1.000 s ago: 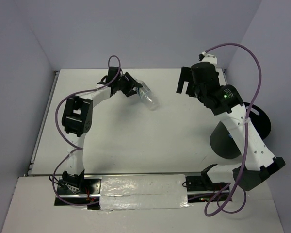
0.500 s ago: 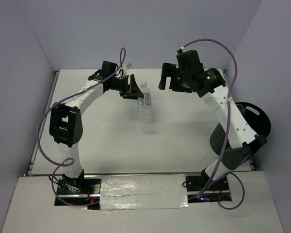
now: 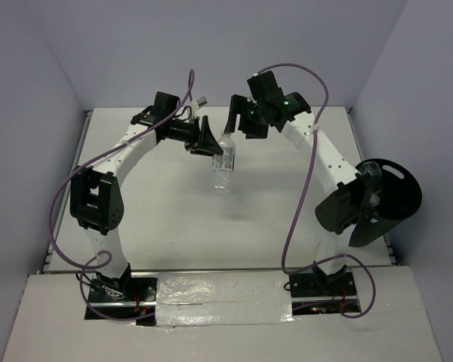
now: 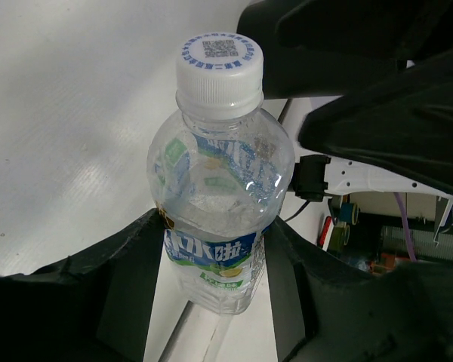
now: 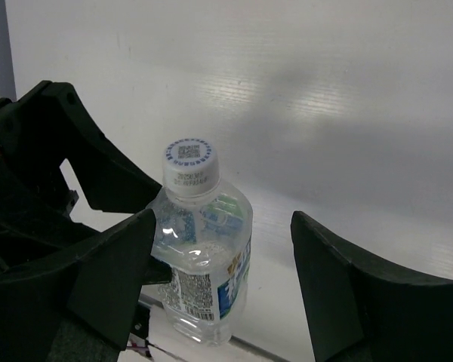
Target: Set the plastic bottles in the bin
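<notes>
One plastic bottle [image 3: 223, 162], clear with a white cap and a blue-green label, hangs upright above the table's far middle. My left gripper [image 3: 210, 143] is shut on its labelled lower body [image 4: 215, 260], a finger [image 4: 128, 264] on each side. My right gripper [image 3: 236, 124] has come up from the right and stands open around the same bottle [image 5: 204, 241]; its left finger [image 5: 113, 264] is close to the bottle and its right finger [image 5: 340, 279] is well apart. The black bin [image 3: 368, 232] sits at the right, partly hidden behind my right arm.
The bin's round black rim [image 3: 399, 192] with its handle slot lies at the table's right edge. Purple cables loop over both arms. Walls close in on the left, far and right sides of the white table [image 3: 166, 219].
My right arm has swung left from the bin side to the bottle, and its jaws have narrowed. My left gripper has turned the bottle upright and carried it slightly towards the middle.
</notes>
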`<state>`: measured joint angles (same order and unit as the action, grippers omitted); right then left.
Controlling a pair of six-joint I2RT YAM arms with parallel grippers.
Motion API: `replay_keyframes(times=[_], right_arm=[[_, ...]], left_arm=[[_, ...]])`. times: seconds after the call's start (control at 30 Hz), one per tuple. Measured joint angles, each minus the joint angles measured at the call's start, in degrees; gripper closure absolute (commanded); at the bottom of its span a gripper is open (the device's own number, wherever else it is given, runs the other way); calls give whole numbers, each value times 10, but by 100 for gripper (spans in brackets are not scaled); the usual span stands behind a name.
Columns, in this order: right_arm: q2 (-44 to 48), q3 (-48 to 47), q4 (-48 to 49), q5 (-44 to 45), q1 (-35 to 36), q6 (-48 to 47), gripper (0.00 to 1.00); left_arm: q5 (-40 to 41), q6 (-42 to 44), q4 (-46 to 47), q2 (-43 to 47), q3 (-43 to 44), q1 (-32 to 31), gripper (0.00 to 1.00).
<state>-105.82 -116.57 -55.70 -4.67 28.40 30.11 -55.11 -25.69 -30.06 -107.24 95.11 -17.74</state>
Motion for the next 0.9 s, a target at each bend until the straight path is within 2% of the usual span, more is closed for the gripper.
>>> replay_keyframes(times=[0.4, 0.53, 0.6, 0.7, 0.73, 0.77, 0.8, 0.83, 0.87, 0.9], right_arm=[[-9, 13, 23, -22, 7, 15, 23], [-23, 13, 26, -23, 7, 18, 27], [-34, 13, 29, -23, 7, 20, 33], [-46, 13, 38, -27, 7, 21, 48], [-49, 12, 38, -28, 8, 22, 59], [-50, 12, 39, -28, 9, 23, 65], [-50, 12, 39, -26, 10, 24, 70], [-50, 12, 39, -24, 11, 25, 81], [-50, 12, 39, -21, 11, 24, 85], [-50, 12, 38, -17, 12, 23, 89]], left_arm=[[-7, -1, 1, 9, 0, -4, 51], [-7, -1, 1, 10, 0, -7, 51], [-7, -1, 0, 10, 0, -9, 51], [-6, 0, -3, 10, 0, -12, 51], [-6, 0, -4, 10, 0, -12, 51], [-5, 0, -5, 10, 0, -13, 50], [-4, 1, -6, 10, 0, -13, 47], [-5, 1, -8, 10, 0, -14, 33], [-4, 1, -8, 10, 0, -14, 23], [-3, 3, -8, 10, 0, -14, 1]])
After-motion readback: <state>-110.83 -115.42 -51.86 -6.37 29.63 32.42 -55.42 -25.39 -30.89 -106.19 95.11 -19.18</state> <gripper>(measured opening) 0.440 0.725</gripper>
